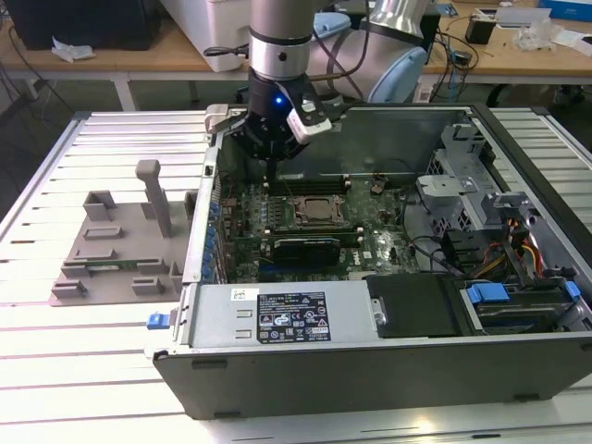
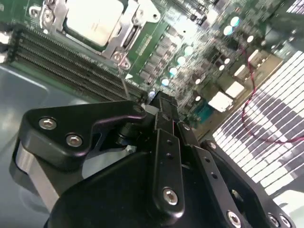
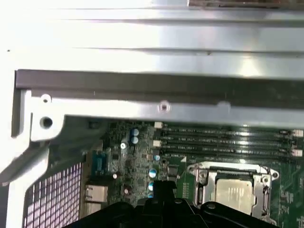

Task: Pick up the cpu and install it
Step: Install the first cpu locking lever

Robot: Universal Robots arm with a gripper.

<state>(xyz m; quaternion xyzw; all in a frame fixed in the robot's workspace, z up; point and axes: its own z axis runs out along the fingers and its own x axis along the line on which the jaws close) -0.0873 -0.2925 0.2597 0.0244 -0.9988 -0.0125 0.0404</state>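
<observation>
At the exterior view's far left, well apart from the gripper, a grey plastic tray [image 1: 116, 245] is seen lying on the slatted table [image 1: 55, 351], just beside the open computer case [image 1: 370, 370]. Next comes the gripper [image 1: 270, 172] itself, which is held inside the case near its left wall and pointed down over the motherboard [image 1: 387, 248]. In both wrist views its fingers are seen pressed together (nothing is caught between them), and they are raised clear of the board.

To the exterior view's right of the gripper, near it but lower down and not touched by it, the cpu [image 1: 319, 211] is found seated flat in its socket. Its silvery top is shown plainly in the second wrist view [image 2: 92, 20] and in the first wrist view [image 3: 232, 194], and it is framed on all sides by a metal retention bracket [image 2: 135, 14]. Rows of memory slots [image 3: 228, 137] are laid alongside the socket. A black expansion card [image 1: 305, 248] is mounted just beyond the cpu, on the side away from the gripper. Farthest right, well apart from the gripper, a drive bay with a blue tab [image 1: 486, 296] is seen.
</observation>
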